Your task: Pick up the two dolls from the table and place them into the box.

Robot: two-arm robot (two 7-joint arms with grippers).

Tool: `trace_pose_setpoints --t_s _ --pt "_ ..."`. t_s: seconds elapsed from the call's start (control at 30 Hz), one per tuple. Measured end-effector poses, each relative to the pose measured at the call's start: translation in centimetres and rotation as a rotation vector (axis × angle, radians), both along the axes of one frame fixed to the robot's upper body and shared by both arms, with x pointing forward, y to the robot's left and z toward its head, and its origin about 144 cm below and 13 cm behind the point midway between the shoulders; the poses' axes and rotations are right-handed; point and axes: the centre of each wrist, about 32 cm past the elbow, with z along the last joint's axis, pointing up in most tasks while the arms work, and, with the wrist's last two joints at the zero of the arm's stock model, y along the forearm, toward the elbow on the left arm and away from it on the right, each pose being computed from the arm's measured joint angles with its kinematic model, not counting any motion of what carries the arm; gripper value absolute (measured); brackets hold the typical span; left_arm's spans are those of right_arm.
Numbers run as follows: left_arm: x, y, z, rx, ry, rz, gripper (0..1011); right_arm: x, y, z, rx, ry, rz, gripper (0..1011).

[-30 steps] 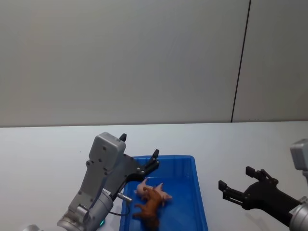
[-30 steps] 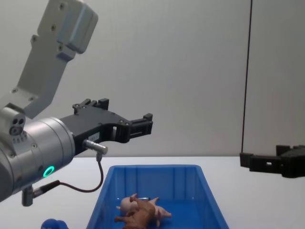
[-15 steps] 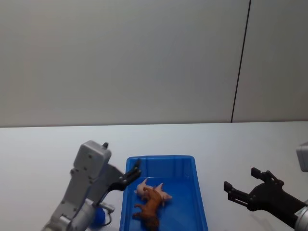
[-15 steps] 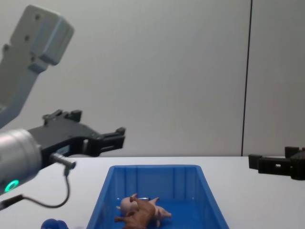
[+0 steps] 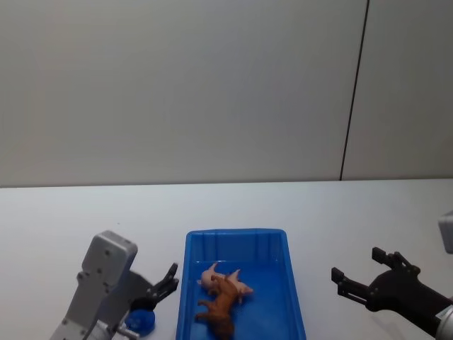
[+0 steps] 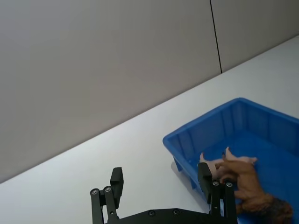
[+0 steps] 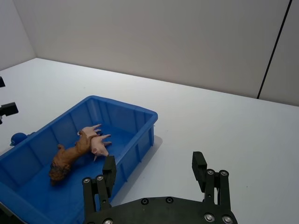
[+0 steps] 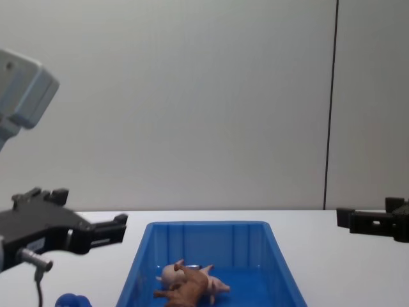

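Note:
The pale pink pig (image 5: pixel 211 274) and the brown lion (image 5: pixel 221 307) lie touching each other inside the blue box (image 5: pixel 237 232), the lion partly over the pig. The chest view shows the pig (image 8: pixel 170 273) and lion (image 8: pixel 189 289) on the floor of the box (image 8: pixel 208 224). My left gripper (image 5: pixel 165 283) hovers open and empty just left of the box, above the table. My right gripper (image 5: pixel 356 264) hangs open and empty to the right of the box. The right wrist view looks over my right gripper (image 7: pixel 154 161) at both dolls in the box (image 7: pixel 126 103).
A small round blue object (image 5: pixel 140 320) sits on the white table (image 5: pixel 71 219) left of the box, under my left arm; it also shows low in the chest view (image 8: pixel 69 299). A grey wall with a dark vertical seam stands behind the table.
My left arm has drawn back from above the box's left rim, moving left and down. The right gripper has eased slightly back. The dolls have not moved.

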Motion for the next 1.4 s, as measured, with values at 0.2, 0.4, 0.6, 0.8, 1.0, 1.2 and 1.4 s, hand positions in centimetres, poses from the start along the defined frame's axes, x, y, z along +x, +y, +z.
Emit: trace_pose_setpoints --t_s 0.2,0.4,0.6,0.8,1.0,1.2,1.4 --pt "-0.3 0.6 -0.7 -0.001 0.045 0.014 1001 0.0 0.0 0.0 0.0 0.0 -0.001 1001" --pt "-0.5 1.3 -1.9 -0.01 0.099 0.026 1001 0.0 -0.1 0.0 0.0 -0.001 -0.002 1001" --pt "-0.4 1.6 -2.7 -0.017 0.133 0.034 1001 0.0 -0.1 0.0 0.0 0.0 -0.002 1001" --pt "-0.1 1.9 -3.4 -0.025 0.162 0.036 1001 0.0 -0.1 0.0 0.0 0.0 -0.002 1001" --pt "0.1 2.1 -4.0 -0.035 0.184 0.032 1001 0.0 -0.1 0.0 0.0 0.0 -0.002 1001" --pt "0.4 2.3 -4.4 -0.047 0.209 0.026 1001 0.0 -0.1 0.0 -0.001 0.0 -0.002 1001" --pt "0.5 2.5 -4.8 -0.054 0.231 0.018 955 0.0 -0.1 0.0 -0.001 0.0 -0.002 1001"
